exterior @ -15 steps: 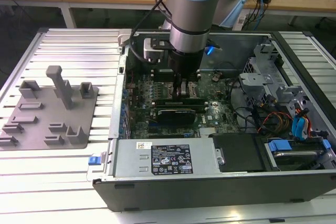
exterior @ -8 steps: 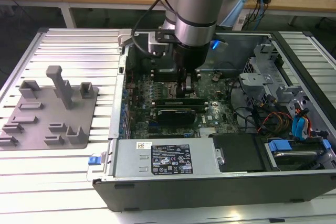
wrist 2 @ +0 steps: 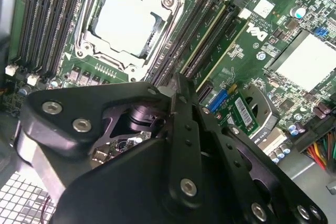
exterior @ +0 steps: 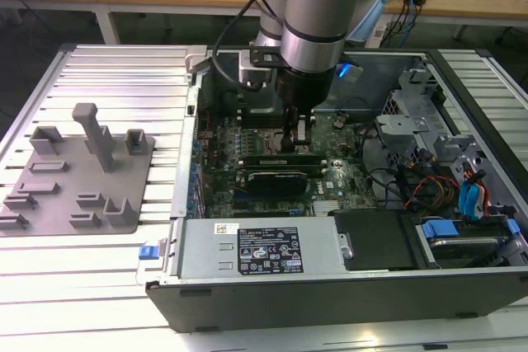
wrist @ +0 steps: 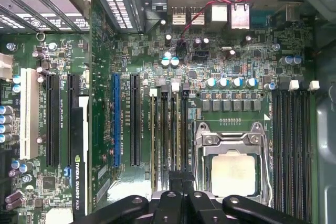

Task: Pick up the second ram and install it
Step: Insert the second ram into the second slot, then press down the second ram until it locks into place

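My gripper (exterior: pixel 290 144) reaches down into the open computer case (exterior: pixel 330 302), over the memory slots beside the processor socket (wrist: pixel 231 169). Its fingers are shut at the middle of the second ram (wrist 2: pixel 208 39), a thin green stick standing on edge in a slot (wrist: pixel 180 129). In both wrist views the stick runs straight out from the fingertips (wrist: pixel 177 182) toward the white slot clips. Another green stick (wrist 2: pixel 227 51) stands in a slot next to it. The gripper's black linkage (wrist 2: pixel 173 150) hides the stick's middle.
A wide black card (exterior: pixel 276 180) lies in the board just in front of the slots. A grey fixture plate (exterior: pixel 78 175) with upright blocks sits on the slatted table at the exterior view's left. The power supply (exterior: pixel 260 249), drive cage and cables (exterior: pixel 450 183) crowd the case.
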You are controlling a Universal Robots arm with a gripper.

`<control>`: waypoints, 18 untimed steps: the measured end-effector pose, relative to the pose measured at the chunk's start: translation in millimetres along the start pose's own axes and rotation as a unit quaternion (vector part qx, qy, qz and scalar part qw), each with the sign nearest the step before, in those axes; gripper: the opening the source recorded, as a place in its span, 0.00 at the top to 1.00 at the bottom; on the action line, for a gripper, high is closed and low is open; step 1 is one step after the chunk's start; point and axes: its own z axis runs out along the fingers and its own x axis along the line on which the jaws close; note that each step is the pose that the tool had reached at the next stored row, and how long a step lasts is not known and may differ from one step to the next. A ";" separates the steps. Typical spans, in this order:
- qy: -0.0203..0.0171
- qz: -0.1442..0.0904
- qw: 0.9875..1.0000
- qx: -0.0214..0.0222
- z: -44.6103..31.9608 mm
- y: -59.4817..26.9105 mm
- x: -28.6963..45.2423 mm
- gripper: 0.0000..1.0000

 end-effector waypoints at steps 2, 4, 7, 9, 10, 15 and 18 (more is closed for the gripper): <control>0.000 0.000 1.000 0.000 0.1 -0.2 -0.1 0.92; -0.002 0.000 1.000 0.003 0.4 -0.2 -0.1 0.92; -0.004 0.000 1.000 0.004 0.5 -0.1 0.0 0.92; -0.005 0.000 1.000 0.004 0.5 -0.1 0.0 0.92; -0.005 0.000 1.000 0.004 0.5 -0.1 0.0 0.92; -0.005 0.000 1.000 0.004 0.6 -0.1 0.0 0.92; -0.005 0.000 1.000 0.004 0.5 -0.1 0.0 0.92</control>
